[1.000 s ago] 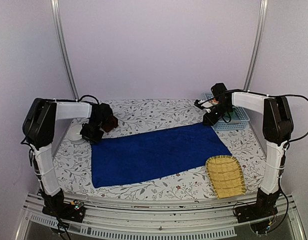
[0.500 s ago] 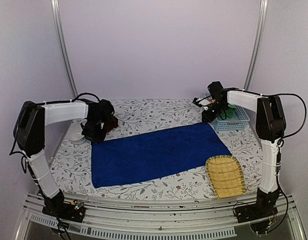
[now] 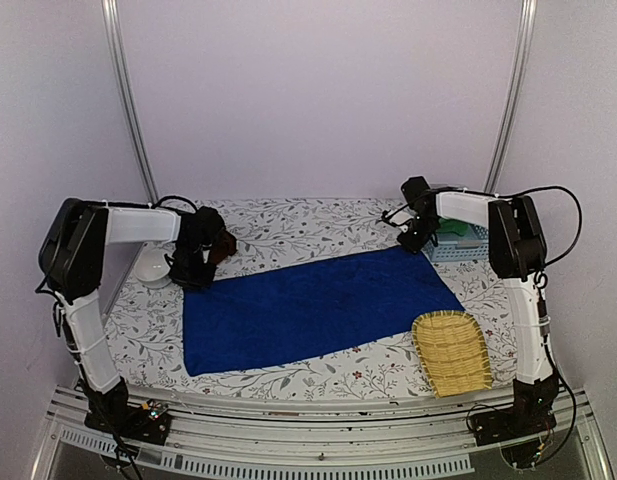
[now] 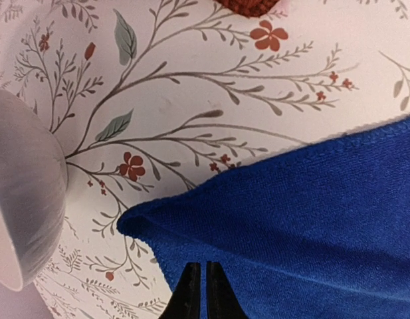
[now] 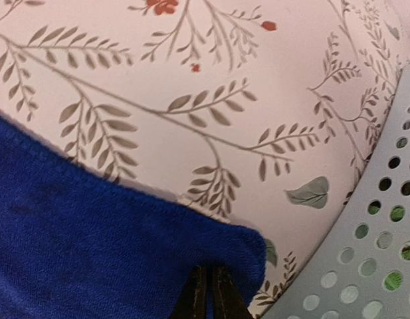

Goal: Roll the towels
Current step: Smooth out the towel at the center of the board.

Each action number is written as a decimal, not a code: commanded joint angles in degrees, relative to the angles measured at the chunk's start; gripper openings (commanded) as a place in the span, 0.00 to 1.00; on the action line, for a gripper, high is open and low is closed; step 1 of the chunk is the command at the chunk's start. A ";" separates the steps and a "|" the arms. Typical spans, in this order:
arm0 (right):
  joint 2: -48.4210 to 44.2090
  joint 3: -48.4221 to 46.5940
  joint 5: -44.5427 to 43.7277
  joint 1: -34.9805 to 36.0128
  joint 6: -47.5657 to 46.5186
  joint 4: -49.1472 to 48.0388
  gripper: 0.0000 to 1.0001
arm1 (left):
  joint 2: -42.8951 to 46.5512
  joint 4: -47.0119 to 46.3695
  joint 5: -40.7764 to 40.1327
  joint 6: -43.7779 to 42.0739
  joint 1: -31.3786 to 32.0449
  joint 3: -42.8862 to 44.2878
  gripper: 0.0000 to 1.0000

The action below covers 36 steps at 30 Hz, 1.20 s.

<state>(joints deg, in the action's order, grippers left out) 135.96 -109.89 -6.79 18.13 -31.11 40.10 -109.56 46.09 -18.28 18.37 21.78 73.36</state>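
While spread flat and not yet rolled, blue towel (image 3: 318,305): one wide sheet on flowered table (image 3: 308,225), both far corners at the two grippers.

Left gripper (image 4: 198,296): fingertips drawn together, above the cloth just inside the far left corner. Corner puckered just ahead of the tips.

Right gripper (image 5: 206,292): fingertips likewise together, just over the far right corner, not yet gripping it. Cloth smooth around the tips.

Brown towel (image 3: 223,245): small dark bundle just beyond the left gripper, apart from the blue sheet.

White bowl (image 4: 18,212): close on the left gripper's left side, clear of the cloth.

Perforated basket (image 5: 364,219): close on the right gripper's right side, near the far right corner but apart from it.

Wicker tray (image 3: 451,352): well behind the right gripper, toward that arm's base, beside the towel's near right corner.

Step in hand, as judged: reaching for the far edge at both corners, before the first fold or turn.

Next move, as judged: right gripper opened, then closed again at its corner. Right-hand pinch shallow, so some risk of slipping.
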 commanded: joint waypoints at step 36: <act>-20.84 12.10 15.05 0.96 0.60 -0.36 0.25 | 19.11 6.07 14.70 8.77 8.21 -9.93 0.07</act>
<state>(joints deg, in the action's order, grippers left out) 125.91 -105.54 0.27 18.85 -30.83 38.68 -94.91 48.25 -11.92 22.46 26.11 68.86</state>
